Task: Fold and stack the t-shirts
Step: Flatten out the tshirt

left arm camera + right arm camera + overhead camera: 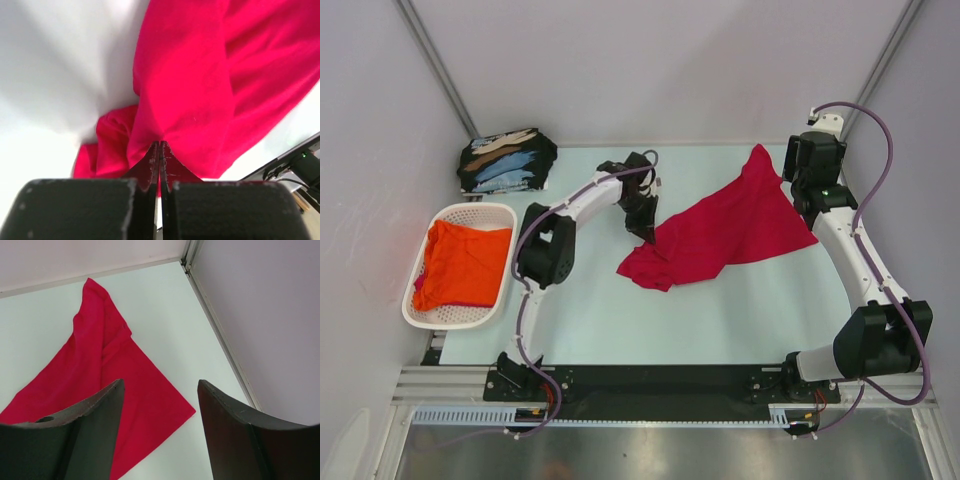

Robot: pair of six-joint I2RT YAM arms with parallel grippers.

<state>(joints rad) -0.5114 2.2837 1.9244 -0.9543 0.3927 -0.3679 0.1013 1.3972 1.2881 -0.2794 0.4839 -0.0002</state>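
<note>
Spreading step: my left pincer (160,146) is clenched on nothing, just above the crimson t-shirt (720,235) mid-frame. My right pincer (160,390) hangs released, upper right. Next, I'd judge, it grasps the far corner.

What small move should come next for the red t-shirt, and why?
Probably lower the right gripper to the red t-shirt below it and close. The left gripper is shut empty above the shirt's left part; the right one hangs open above the cloth, holding nothing. Two grips could spread the shirt flat.
</note>
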